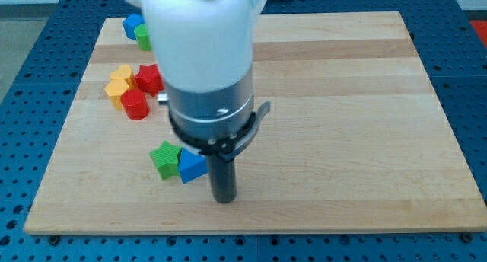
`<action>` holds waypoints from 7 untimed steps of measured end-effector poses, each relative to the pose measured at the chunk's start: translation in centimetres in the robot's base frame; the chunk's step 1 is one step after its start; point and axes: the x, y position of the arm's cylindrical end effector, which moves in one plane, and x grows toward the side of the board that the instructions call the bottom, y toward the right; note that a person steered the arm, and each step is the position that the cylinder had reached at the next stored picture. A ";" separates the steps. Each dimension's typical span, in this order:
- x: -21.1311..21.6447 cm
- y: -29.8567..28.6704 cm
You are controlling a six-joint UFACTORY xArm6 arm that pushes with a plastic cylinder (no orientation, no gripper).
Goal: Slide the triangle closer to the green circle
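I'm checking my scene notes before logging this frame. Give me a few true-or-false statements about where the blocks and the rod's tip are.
1. The blue triangle block touches the green star-shaped block. True.
2. My tip is at the view's left of the blue triangle. False: it sits just right of it, close by.
3. The green circle block lies near the board's top-left corner, beside a blue block. True.
4. The red cylinder block is alone at the view's right. False: it is at the left, among yellow blocks.

There are no words, numbers or signs to read anywhere here. The wooden board (342, 102) has nothing written on it. The coloured blocks are plain, and so is the robot arm (205, 56).
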 end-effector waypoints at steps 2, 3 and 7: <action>-0.5 -2.5; -1.6 -2.5; -4.1 -4.8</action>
